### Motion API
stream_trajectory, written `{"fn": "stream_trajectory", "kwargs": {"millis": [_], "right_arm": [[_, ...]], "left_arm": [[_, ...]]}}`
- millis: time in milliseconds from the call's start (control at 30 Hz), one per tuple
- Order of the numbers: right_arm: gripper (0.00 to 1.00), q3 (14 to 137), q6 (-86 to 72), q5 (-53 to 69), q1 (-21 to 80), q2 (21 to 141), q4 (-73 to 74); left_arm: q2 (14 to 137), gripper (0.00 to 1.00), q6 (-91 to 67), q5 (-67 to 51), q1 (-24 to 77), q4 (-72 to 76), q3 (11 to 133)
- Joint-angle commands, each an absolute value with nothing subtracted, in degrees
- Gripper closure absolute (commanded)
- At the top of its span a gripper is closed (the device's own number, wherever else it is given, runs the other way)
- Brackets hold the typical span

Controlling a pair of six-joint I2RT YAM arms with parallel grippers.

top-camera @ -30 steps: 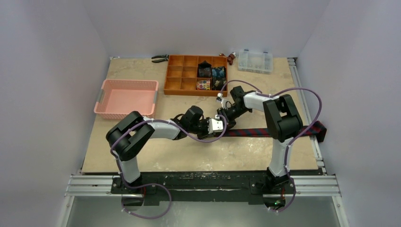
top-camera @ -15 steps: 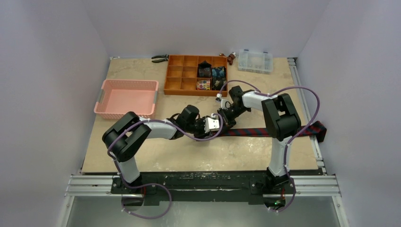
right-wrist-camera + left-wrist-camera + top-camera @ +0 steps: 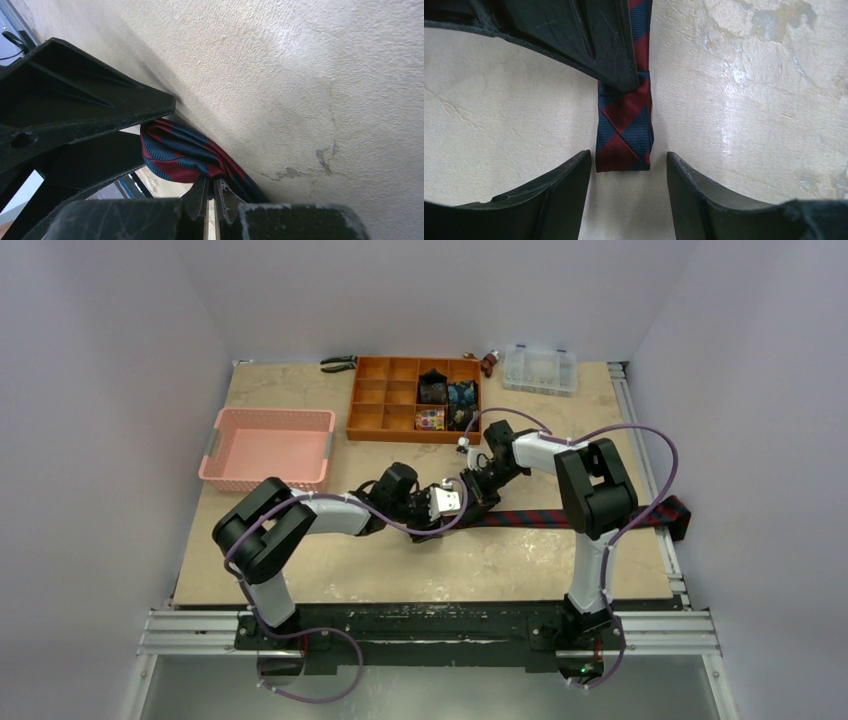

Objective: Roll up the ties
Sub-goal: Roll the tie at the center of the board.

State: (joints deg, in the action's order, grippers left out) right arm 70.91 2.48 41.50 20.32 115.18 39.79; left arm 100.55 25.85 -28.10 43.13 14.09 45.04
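Left hand (image 3: pixel 628 155) is spread, a finger on each side of the tie (image 3: pixel 624 120) at its folded tip. As far as I can see from its own camera, neither finger touches the cloth. Right hand (image 3: pixel 211 192) is pressed together, its tips nipped on the tie just behind that fold, holding it down on the counter (image 3: pixel 749 100).

I'd judge this to be the very start of the roll. The narrow end has been doubled over once into a small flat fold, and nothing like a bundle has formed yet. Three or four rolled ties (image 3: pixel 447 398) sit in the tray (image 3: pixel 375 395) at the back, so this striped one looks like the last.

Next, I think, the left hand needs to close across the fold and turn it over along the strip. The right hand should keep the cloth taut, then let go in time to make room. The fold has to stay square to the edges, or the roll will wander into a cone.

From above, the tie lies flat with its long axis running left to right across the middle of the counter. The folded end points left, towards the left arm, and the far end hangs off the right edge.
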Motion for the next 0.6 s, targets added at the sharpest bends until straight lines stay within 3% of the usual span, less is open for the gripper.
{"fn": "stream_trajectory", "kwargs": {"millis": [0, 267, 567], "right_arm": [[1.0, 69.65, 4.24, 33.32, 20.48, 115.73, 37.46], [1.0, 68.86, 4.28, 32.76, 20.48, 116.31, 36.79], [1.0, 68.28, 4.35, 33.52, 20.63, 116.9, 36.12]], "left_arm": [[100.07, 0.46, 24.65, -27.77, 42.76, 11.98, 42.6], [97.98, 0.65, 22.49, -30.3, 42.89, 17.64, 42.51], [100.05, 0.65, 14.19, -31.87, 44.76, 19.07, 50.82]]}}
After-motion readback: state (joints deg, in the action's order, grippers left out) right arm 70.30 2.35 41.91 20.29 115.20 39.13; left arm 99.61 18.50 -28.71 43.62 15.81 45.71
